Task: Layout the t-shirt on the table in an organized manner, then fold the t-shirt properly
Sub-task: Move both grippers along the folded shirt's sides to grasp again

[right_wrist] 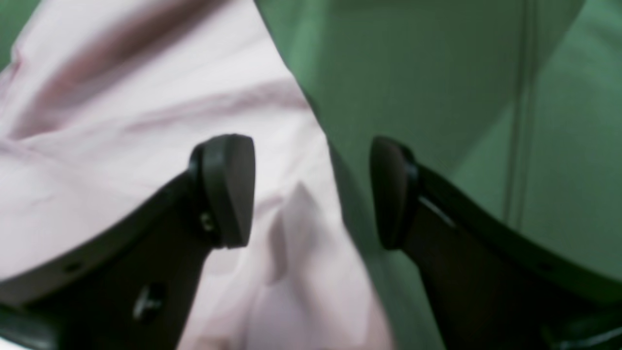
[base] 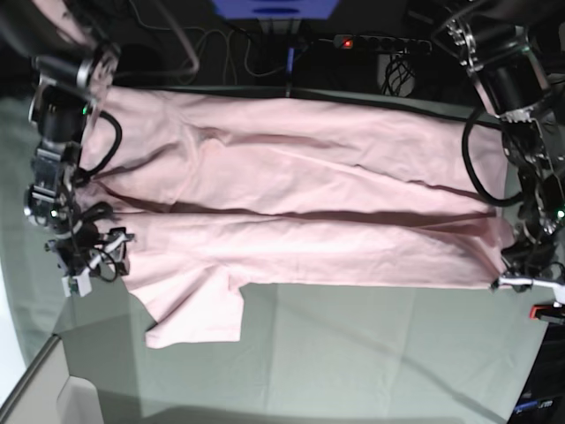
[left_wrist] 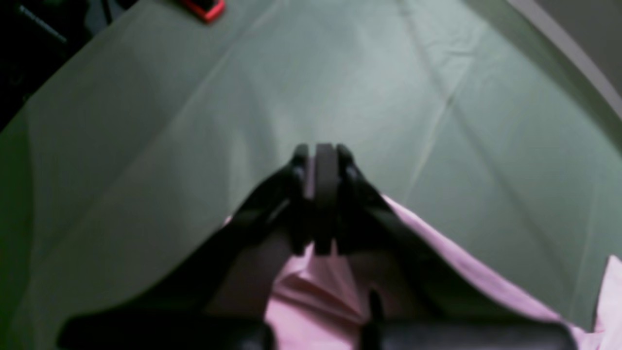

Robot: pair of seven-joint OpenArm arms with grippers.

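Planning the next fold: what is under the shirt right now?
The shirt lies spread on the table, whose grey-green cloth shows at its front and sides. The shirt is doubled along a lengthwise crease; nothing shows between the layers, and whatever lies beneath is covered.

Both wrist views dim, soft, blurred; near black claws out of focus. Base view brighter, even light, dark background, curved edges.

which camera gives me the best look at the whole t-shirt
The base view: it shows the t-shirt spread across the table, one sleeve included. The left wrist view shows only a pink edge pinched in the left gripper; the right wrist view shows one blurred pink patch.
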